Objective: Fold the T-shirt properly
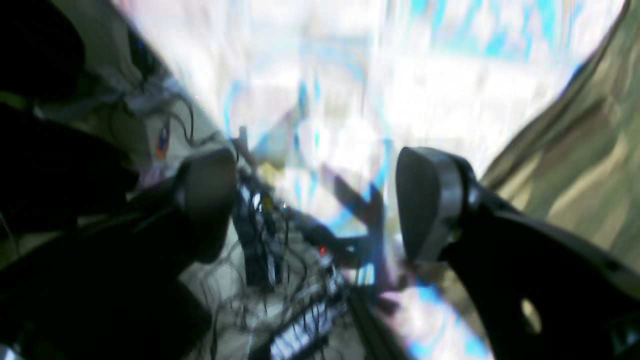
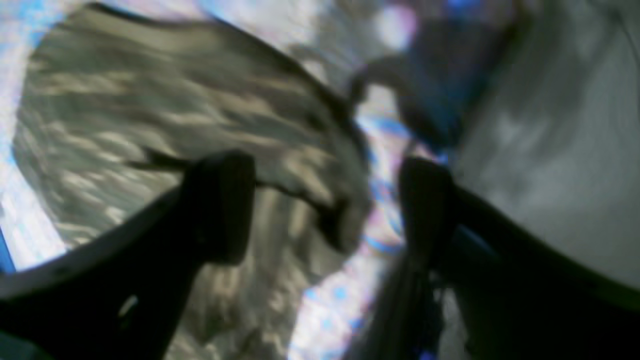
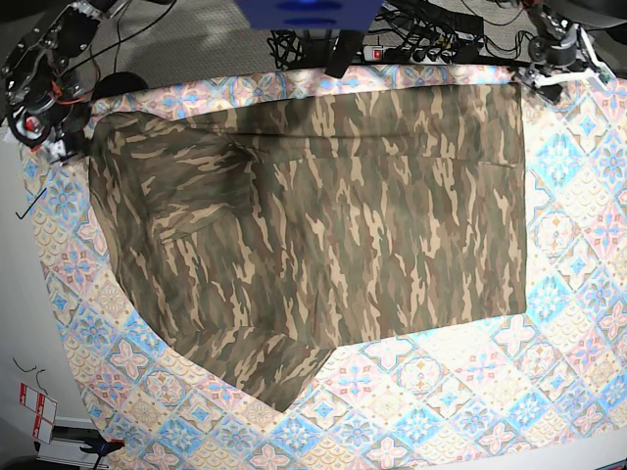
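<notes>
The camouflage T-shirt (image 3: 323, 225) lies spread flat across the table in the base view, with a sleeve folded in at the upper left and another part trailing toward the front. My left gripper (image 3: 549, 78) hovers at the shirt's far right corner. In its own blurred view the left gripper (image 1: 317, 200) is open with nothing between the fingers, and the T-shirt (image 1: 575, 165) lies off to the right. My right gripper (image 3: 54, 137) sits at the shirt's far left corner. The right gripper (image 2: 325, 205) is open too, above the T-shirt (image 2: 150, 110) edge.
A blue, pink and cream tiled tablecloth (image 3: 441, 392) covers the table. Cables and a power strip (image 3: 421, 44) lie behind the far edge. Bare white floor runs along the left, with a red and white object (image 3: 34, 406) at the bottom left.
</notes>
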{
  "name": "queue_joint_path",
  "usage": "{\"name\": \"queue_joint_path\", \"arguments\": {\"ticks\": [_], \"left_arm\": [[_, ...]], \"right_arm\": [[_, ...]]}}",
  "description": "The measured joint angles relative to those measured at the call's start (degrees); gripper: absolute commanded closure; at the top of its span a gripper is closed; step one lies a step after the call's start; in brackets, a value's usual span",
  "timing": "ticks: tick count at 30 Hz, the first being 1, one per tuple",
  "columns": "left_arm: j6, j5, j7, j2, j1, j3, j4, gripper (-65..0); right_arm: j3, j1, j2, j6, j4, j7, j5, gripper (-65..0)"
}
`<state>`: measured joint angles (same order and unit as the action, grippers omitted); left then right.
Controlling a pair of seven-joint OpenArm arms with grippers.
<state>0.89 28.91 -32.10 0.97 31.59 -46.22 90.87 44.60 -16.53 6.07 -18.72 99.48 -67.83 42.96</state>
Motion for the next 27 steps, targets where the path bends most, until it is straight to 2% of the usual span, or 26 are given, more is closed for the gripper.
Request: {"name": "queue_joint_path", "arguments": {"ticks": [3, 8, 15, 22, 27], "left_arm": [[0.4, 0.0, 0.1, 1.9, -0.1, -1.7, 0.0, -50.1], [0.0, 0.3, 0.1, 2.5, 0.4, -2.3, 0.0, -50.2], [0.1, 0.4, 0.0, 2.4, 0.0, -2.1, 0.0, -49.8], [0.2, 0.5, 0.0, 2.4, 0.0, -2.1, 0.0, -49.8], [0.2, 0.5, 0.0, 2.4, 0.0, -2.1, 0.0, -49.8]], "right_arm": [[-3.1, 1.9, 2.2, -0.3, 3.6, 1.0, -1.1, -44.4], [-16.9, 8.9, 5.9, 0.1, 1.8, 0.2, 0.4, -44.4], [-28.1, 16.3, 6.8, 0.0, -7.9, 0.6, -1.1, -44.3], [-41.9, 18.3, 6.8, 0.2, -15.3, 9.0, -14.4, -44.3], [-45.6, 18.3, 6.8, 0.2, -17.5, 10.0, -20.0, -44.3]]}}
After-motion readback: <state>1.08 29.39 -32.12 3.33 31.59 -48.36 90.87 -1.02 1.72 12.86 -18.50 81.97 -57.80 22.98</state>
